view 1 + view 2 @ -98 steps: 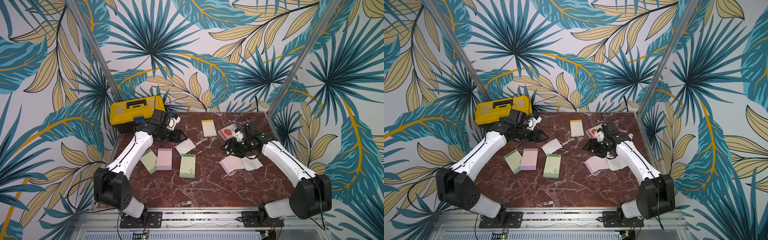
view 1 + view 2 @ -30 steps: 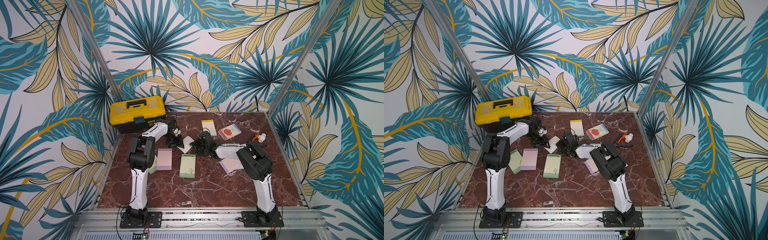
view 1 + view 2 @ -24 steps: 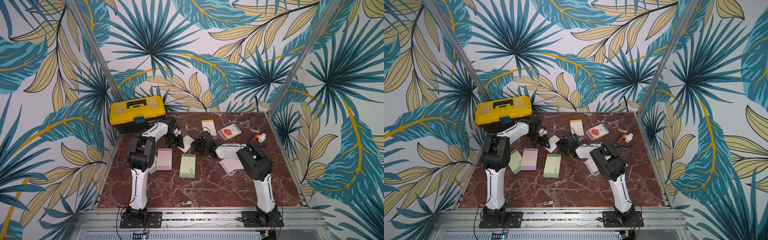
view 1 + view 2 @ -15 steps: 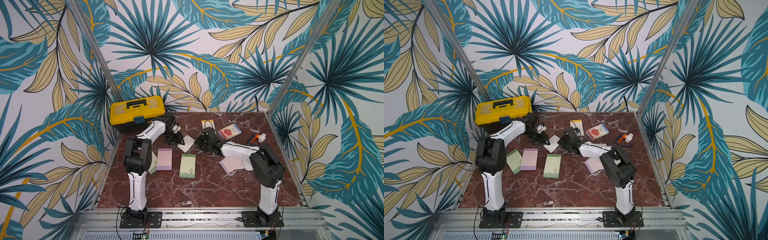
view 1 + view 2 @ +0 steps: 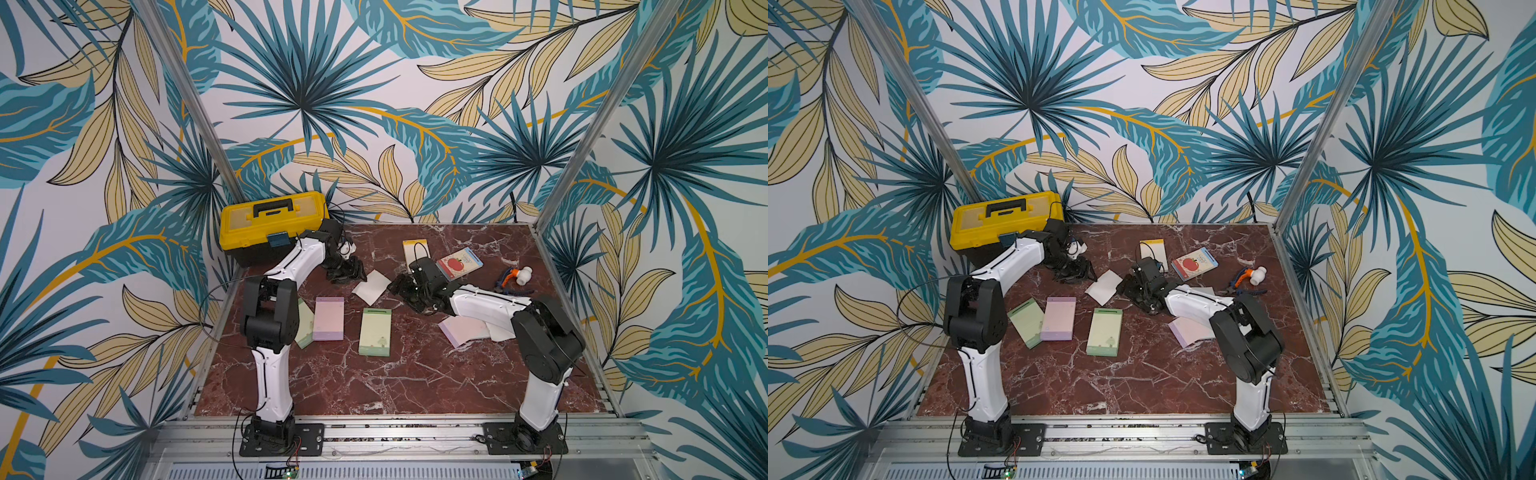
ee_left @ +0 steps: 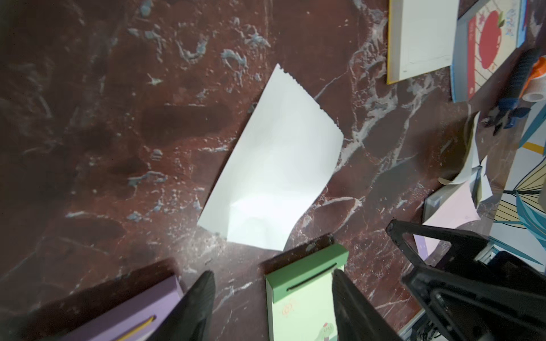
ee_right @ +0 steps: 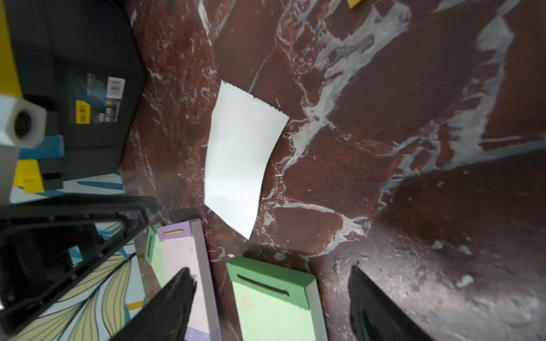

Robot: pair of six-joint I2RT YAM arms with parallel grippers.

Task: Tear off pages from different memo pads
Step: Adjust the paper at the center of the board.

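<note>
The torn white page (image 5: 371, 287) lay on the bench (image 5: 374, 386) between the left end effector (image 5: 345, 274) and right end effector (image 5: 399, 286), both spread and empty. Release appeared complete; the next move required pinning the green pad (image 5: 375, 331) and pinching its top sheet.

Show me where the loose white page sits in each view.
In a top view: the page lies flat mid-table, just behind the green pad.
In a top view: same spot, behind that pad.
Left wrist: mid-picture, torn edge away from the pad.
Right wrist: mid-picture, torn edge away from the pad.
Shared landmark: the green pad.
</note>
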